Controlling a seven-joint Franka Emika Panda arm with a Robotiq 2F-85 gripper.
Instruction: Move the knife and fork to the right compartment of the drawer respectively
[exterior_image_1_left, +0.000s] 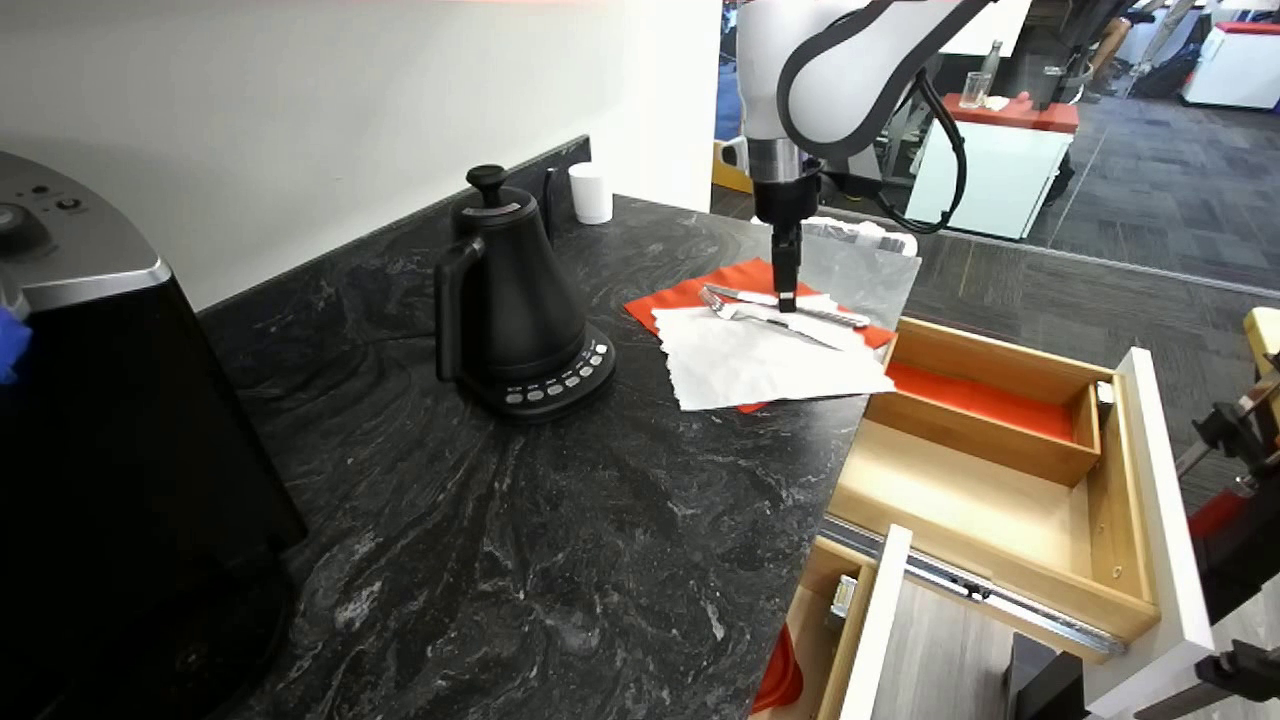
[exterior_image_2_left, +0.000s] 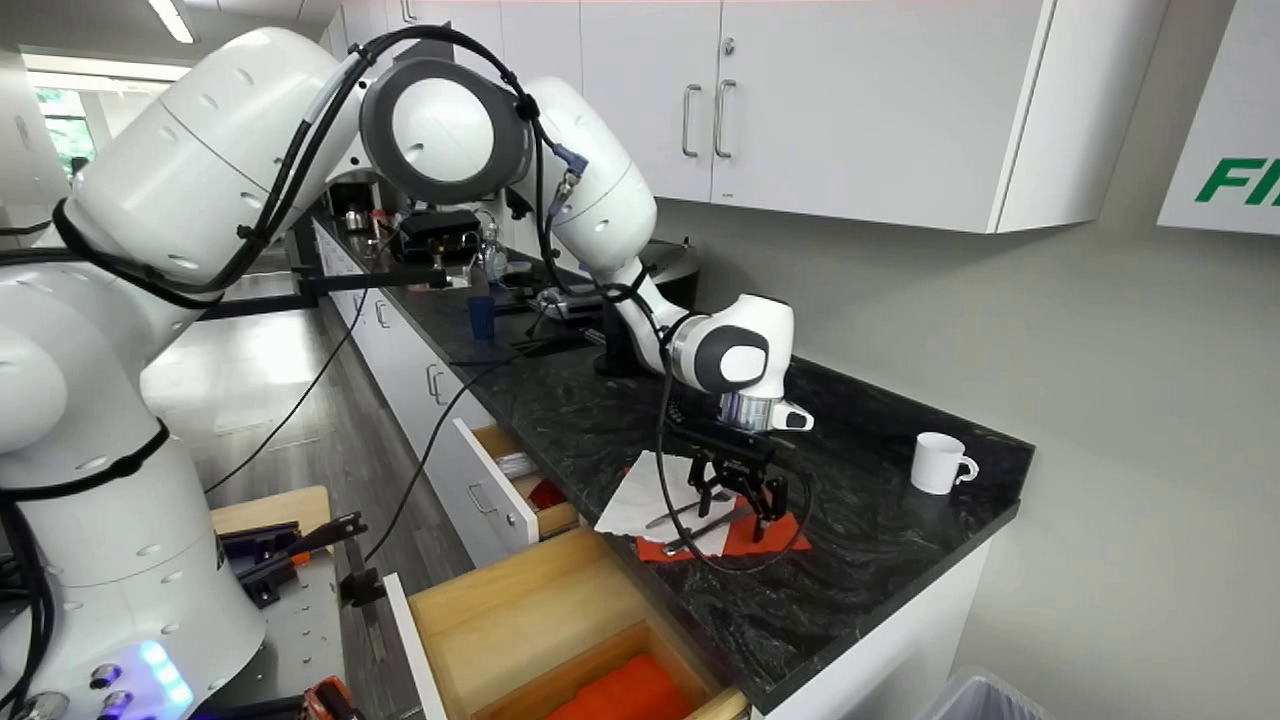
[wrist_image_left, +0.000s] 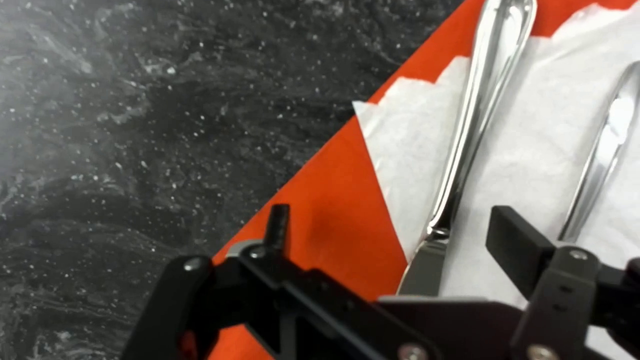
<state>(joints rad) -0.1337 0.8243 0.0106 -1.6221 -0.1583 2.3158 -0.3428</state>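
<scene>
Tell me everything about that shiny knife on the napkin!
The knife looks like silvery metal. It has a long, shiny handle with raised edges and a blade, partly hidden by the gripper in the wrist view. It lies flat across the white napkin and red cloth, beside the fork. The gripper's open fingers are on either side of it, not gripping.

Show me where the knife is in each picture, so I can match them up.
In an exterior view: the knife is a little above and right of centre.
In an exterior view: the knife is below and slightly right of centre.
Wrist view: the knife is right of centre, running down from the top edge towards the open gripper.
Shared landmark: the red-orange sheet beneath the white sheet.
</scene>
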